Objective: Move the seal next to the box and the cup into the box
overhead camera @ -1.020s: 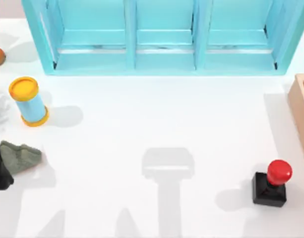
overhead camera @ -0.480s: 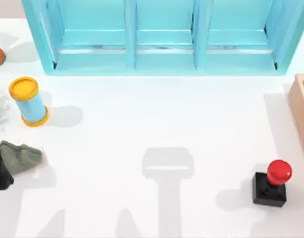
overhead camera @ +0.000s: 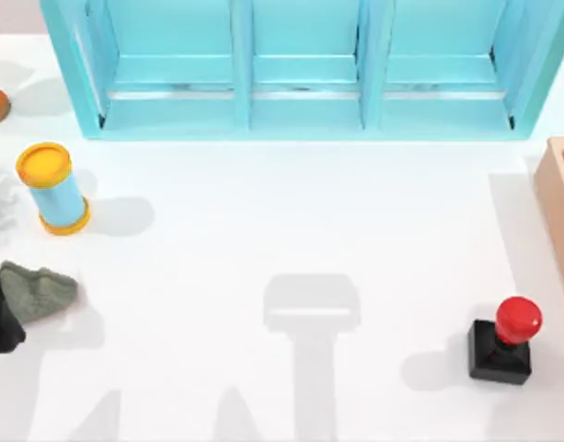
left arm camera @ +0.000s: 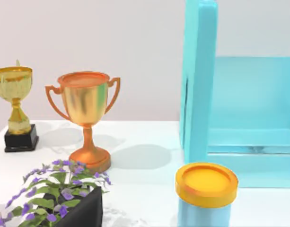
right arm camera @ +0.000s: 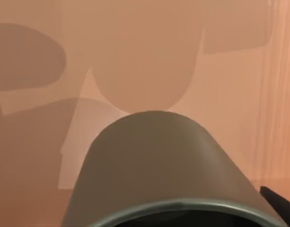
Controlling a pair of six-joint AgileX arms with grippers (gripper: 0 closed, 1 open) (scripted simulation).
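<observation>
The olive-green cup (right arm camera: 154,161) looms close in the right wrist view, rim nearest the camera, hanging over the reddish-brown inside of the box (right arm camera: 135,47). My right gripper (right arm camera: 173,215) is shut on the cup, and one dark fingertip (right arm camera: 279,202) shows beside the rim. In the top view the box's tan wall (overhead camera: 559,198) pokes in at the right edge. The seal (overhead camera: 504,339), a black base with a red knob, stands upright on the table just in front of and left of the box, apart from it.
A big turquoise shelf unit (overhead camera: 300,69) spans the back. A blue cylinder with yellow ends (overhead camera: 53,189) stands at the left. The left wrist view faces a copper trophy (left arm camera: 85,118), a gold trophy (left arm camera: 14,109) and a potted plant (left arm camera: 59,198).
</observation>
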